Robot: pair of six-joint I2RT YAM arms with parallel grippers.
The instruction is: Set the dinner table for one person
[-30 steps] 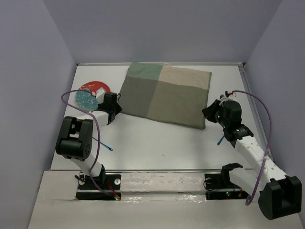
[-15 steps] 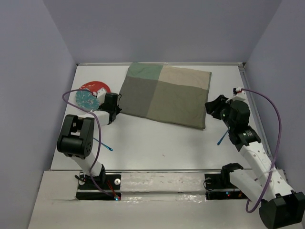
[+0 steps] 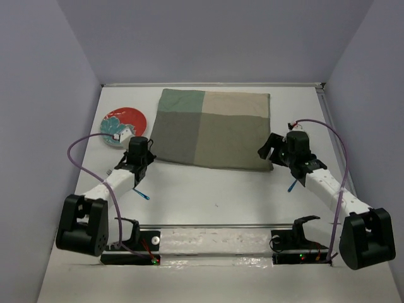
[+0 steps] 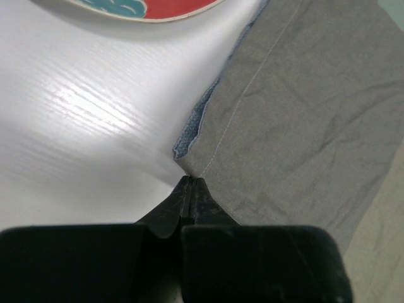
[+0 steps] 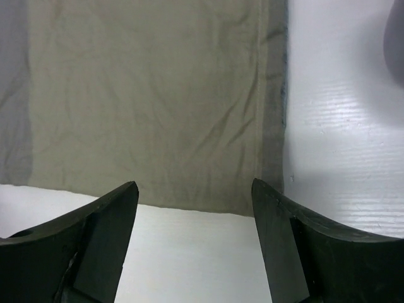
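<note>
Rotated square, wrinkled four-patch cloth mat (image 3: 211, 129); left gripper (image 4: 189, 183) pinches its corner.

Top view: fixed, high, behind both arm bases, tilted down across the whole bench (image 3: 214, 189) toward the far wall. Wide and distant.

Left wrist view: sits just behind the left hand (image 4: 189, 184) and looks along its fingers. Very close on the near-left corner of the cloth mat (image 4: 303, 107). Plate (image 4: 151, 5) rim at the top edge.

Right wrist view: mounted the same way behind the right hand (image 5: 196, 189), close over the mat's near-right corner.

Both corners and the plate also show from the top. The wrist views share only the mat.
</note>
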